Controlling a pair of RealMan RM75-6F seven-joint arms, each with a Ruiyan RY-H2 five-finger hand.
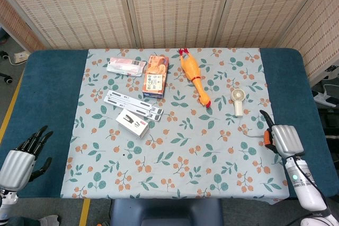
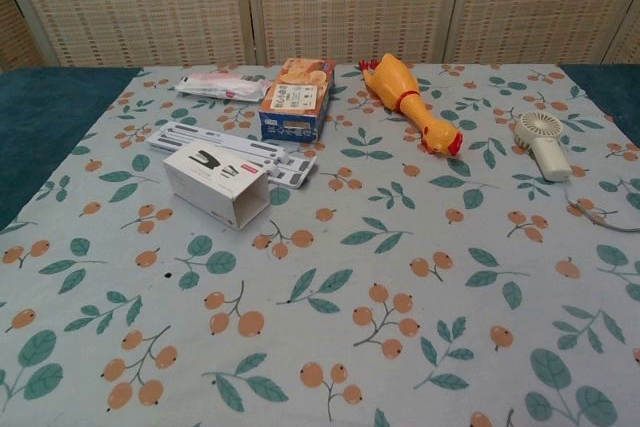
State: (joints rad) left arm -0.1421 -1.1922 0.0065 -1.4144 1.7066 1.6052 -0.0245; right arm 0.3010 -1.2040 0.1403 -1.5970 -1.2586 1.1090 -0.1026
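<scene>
The right hand (image 1: pixel 285 139) hovers at the right edge of the flowered cloth (image 1: pixel 175 152) on the surface, beside an orange thing (image 1: pixel 268 139) that it partly hides; whether its fingers grip or only touch it, I cannot tell. The white handheld fan (image 1: pixel 238 100) lies near, further up. The left hand (image 1: pixel 17 162) is over the blue cover at the lower left, fingers spread, holding nothing. The white stapler box (image 2: pixel 216 183) shows a stapler picture; its writing is too small to read
</scene>
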